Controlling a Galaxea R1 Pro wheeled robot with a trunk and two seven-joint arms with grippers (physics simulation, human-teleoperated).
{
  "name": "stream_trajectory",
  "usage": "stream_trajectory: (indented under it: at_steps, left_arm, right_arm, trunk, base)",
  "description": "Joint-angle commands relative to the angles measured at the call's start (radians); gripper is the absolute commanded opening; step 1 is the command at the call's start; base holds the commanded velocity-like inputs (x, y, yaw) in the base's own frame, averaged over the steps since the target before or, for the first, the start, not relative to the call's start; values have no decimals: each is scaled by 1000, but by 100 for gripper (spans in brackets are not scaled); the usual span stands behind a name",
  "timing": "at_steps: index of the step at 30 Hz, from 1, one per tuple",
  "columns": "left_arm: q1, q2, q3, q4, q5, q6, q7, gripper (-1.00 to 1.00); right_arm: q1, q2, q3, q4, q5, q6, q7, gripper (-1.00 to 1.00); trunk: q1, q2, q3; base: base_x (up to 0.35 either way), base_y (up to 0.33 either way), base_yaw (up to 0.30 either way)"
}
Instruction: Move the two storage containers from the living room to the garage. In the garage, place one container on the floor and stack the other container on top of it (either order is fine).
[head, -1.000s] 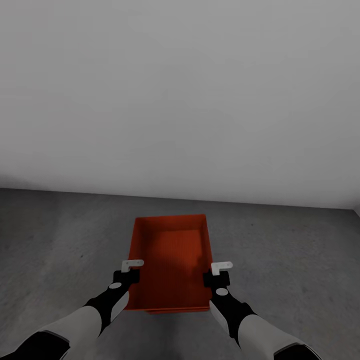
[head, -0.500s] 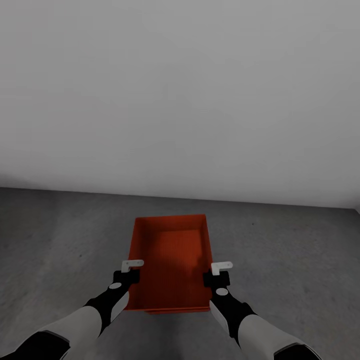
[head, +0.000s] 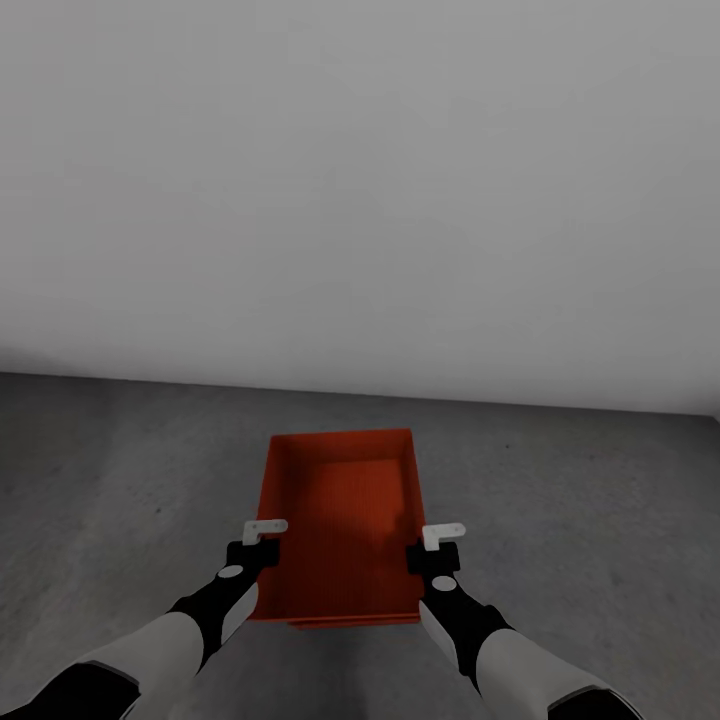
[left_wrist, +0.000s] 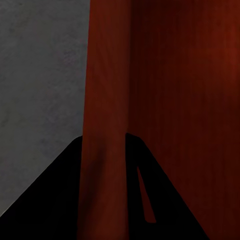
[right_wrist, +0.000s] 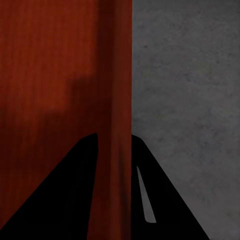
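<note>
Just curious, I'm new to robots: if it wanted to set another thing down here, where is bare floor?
Bare floor lies left and right of the bin, and beyond it up to the wall. It is crowded at the bin's sides, where the left tool and right tool grip its walls.

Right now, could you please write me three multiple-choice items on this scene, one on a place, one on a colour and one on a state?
1. Where does the orange-red container sit?
A. between the two grippers, over the grey concrete floor
B. on a wooden shelf
C. beside a car

2. What colour is the wall behind it?
A. red brick
B. plain light grey
C. honey-brown

3. How do the left gripper and right gripper meet the container?
A. both hang clear above it
B. only the left one touches it
C. each has its fingers astride a side wall

Answers: 1 A, the head view shows it between the arms with the floor around it. 2 B, the wall is an even pale grey. 3 C, each wrist view shows a thin red wall running between the two dark fingers.
</note>
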Motion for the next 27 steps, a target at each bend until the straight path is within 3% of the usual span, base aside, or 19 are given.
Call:
stream_trajectory:
  at_steps: [1,10,27]
  left_arm:
    - [-1,1,1,-3,-5,-5,6,-100]
    - [-1,0,1,-3,-5,-5,7,-100]
    - [-1,0,1,-1,-5,-5,6,-100]
  right_arm:
    - [-1,-14,-3,26,-20,-5,-5,-100]
    - [-1,-15,-3,25,-20,-4,-6,-100]
    - [-1,-16,-3,26,-20,-5,-6,-100]
  trunk:
    - [4,-8,-4]
    - [38,-71,-32]
    - [38,-71,-32]
  base:
    - [0,0,0]
    - [0,0,0]
    - [0,0,0]
